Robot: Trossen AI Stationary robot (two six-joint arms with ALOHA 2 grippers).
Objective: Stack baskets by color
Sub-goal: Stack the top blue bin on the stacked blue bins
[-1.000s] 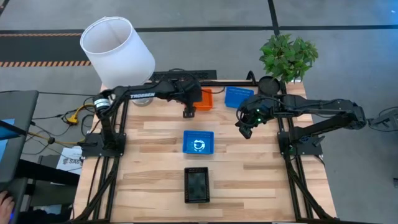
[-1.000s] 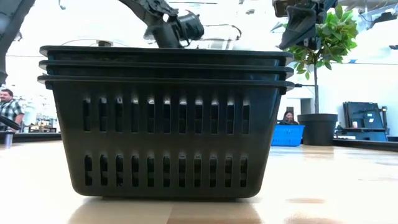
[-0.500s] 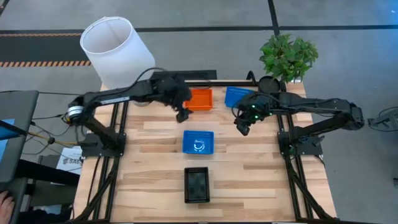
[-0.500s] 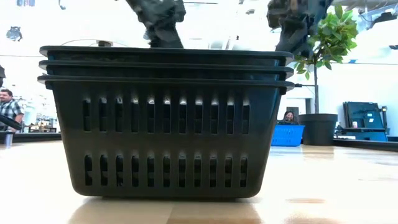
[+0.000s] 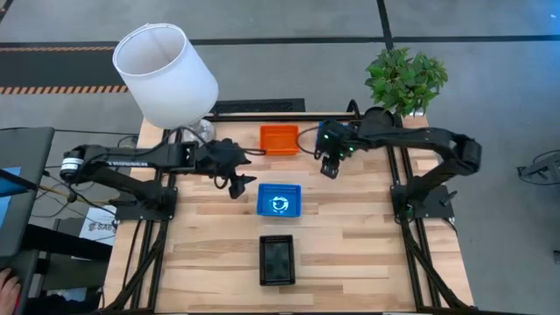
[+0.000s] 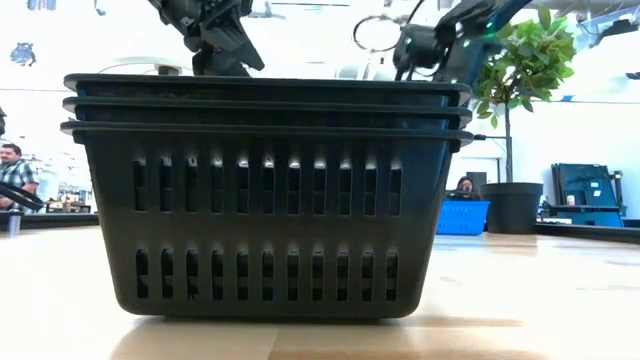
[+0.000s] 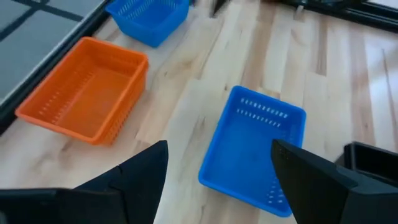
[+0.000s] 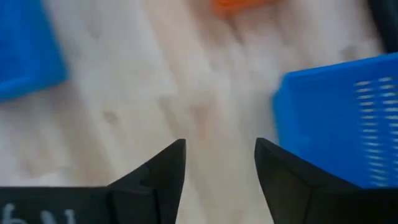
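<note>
Left gripper (image 5: pixel 236 185): fingers apart, nothing between them. It hangs over bare table (image 5: pixel 350 245), just beside the far-left corner of the middle blue basket (image 5: pixel 279 199). In the left wrist view that basket (image 7: pixel 255 149) lies straight ahead of the fingers (image 7: pixel 134 180), framed in the gap. The orange basket (image 7: pixel 84 87) sits further out and to one side of them; the second blue basket (image 7: pixel 149 15) is beyond it, at the far edge.

Right gripper (image 5: pixel 329 168): fingers apart, empty. It hovers at the back of the table, between the orange basket (image 5: pixel 279 138) and the right arm's base. In the high view the arm covers the far blue basket. In the right wrist view, bare wood shows between the fingers (image 8: pixel 158 177). A blue basket (image 8: pixel 339 118) stands close off one fingertip, not touching. Another blue one (image 8: pixel 28 53) lies well off the other side. An orange edge (image 8: pixel 242 6) shows ahead.

Black baskets (image 5: pixel 276 260): at the near middle of the table, well apart from both grippers. The low view shows three nested (image 6: pixel 265 195), rims stepped one above another.

White lampshade (image 5: pixel 166 74) at the far left corner, plant (image 5: pixel 404 79) at the far right.
</note>
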